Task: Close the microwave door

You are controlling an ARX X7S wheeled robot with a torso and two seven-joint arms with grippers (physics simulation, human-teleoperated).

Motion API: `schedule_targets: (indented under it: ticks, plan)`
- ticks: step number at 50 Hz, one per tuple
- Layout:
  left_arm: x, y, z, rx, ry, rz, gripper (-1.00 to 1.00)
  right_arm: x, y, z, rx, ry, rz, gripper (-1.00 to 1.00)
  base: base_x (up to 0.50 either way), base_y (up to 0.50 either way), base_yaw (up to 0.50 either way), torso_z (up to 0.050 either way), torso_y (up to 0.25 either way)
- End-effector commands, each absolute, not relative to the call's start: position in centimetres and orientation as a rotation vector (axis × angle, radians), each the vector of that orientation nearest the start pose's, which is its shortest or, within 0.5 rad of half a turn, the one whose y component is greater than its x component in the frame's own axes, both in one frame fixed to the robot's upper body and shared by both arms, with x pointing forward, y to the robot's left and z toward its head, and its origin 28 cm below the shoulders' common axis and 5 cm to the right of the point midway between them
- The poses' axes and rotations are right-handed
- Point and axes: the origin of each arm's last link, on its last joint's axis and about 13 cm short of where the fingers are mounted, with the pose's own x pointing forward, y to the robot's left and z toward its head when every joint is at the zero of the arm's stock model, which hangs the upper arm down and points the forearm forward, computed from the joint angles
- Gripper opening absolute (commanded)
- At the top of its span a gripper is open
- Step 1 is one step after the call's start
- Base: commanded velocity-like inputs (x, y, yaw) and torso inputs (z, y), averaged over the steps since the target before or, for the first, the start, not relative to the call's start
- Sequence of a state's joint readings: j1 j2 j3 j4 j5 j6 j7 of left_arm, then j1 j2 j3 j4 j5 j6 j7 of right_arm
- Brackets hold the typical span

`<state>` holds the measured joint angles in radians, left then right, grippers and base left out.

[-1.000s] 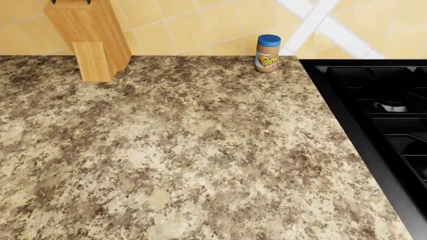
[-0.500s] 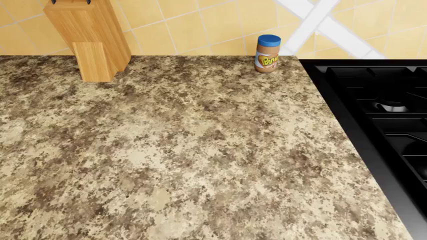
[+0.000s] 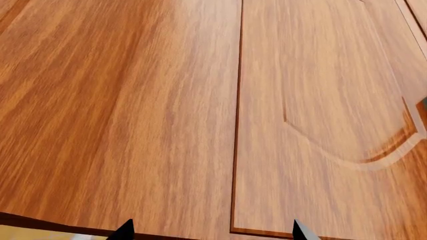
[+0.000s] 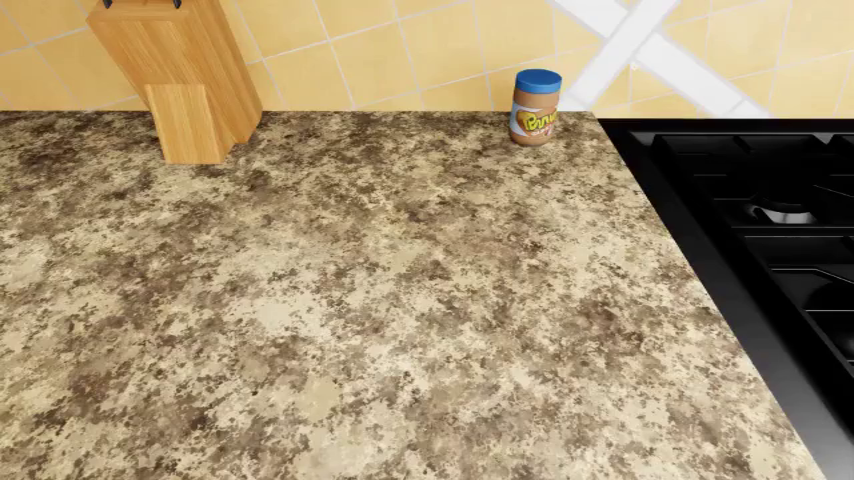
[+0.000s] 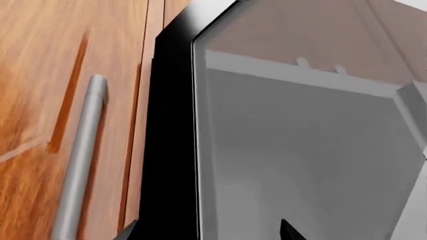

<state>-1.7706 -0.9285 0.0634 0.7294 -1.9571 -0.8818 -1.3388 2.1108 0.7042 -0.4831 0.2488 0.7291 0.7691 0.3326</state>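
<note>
Nothing has shifted on the head view since a second ago. Only the right wrist view shows the microwave [image 5: 293,150]: its grey cavity lies bare inside a black frame [image 5: 175,140], whose edge runs beside a wooden cabinet door [image 5: 40,90] with a steel bar handle [image 5: 80,160]. Just the two dark tips of the right claw [image 5: 207,231] show, spread wide and touching nothing. Likewise spread, the left claw [image 3: 212,231] faces wooden cabinet panels [image 3: 120,110]. On the granite counter [image 4: 360,320], broad and open, a peanut butter jar [image 4: 537,107] and knife block [image 4: 180,75] stand at the tiled wall, the black stove [image 4: 761,230] bounding its right edge.
</note>
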Motion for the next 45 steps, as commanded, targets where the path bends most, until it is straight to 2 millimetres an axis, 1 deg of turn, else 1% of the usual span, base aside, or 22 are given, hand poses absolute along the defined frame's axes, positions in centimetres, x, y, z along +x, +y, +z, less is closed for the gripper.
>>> schedule_targets:
  ticks: [1,9,23,39,45]
  plan:
    - [9.5,25.3,41.7,-0.086,-0.886,0.048,1.0,23.2,-23.8,54.9,-0.014,-0.821,-0.343,1.0,0.0,0.0,0.0,0.0,0.0]
    - [9.5,25.2,41.7,-0.084,-0.884,0.045,1.0,23.2,-24.4,55.2,0.013,-0.818,-0.356,1.0,0.0,0.0,0.0,0.0,0.0]
    - [9.5,25.2,41.7,-0.082,-0.883,0.044,1.0,23.6,-24.9,55.4,0.01,-0.807,-0.372,1.0,0.0,0.0,0.0,0.0,0.0]
    - [9.6,25.2,41.6,-0.083,-0.879,0.044,1.0,25.2,-26.2,54.2,0.006,-0.758,-0.4,1.0,0.0,0.0,0.0,0.0,0.0]
    - [9.6,25.2,41.6,-0.084,-0.876,0.043,1.0,25.6,-26.7,54.3,0.041,-0.741,-0.378,1.0,0.0,0.0,0.0,0.0,0.0]
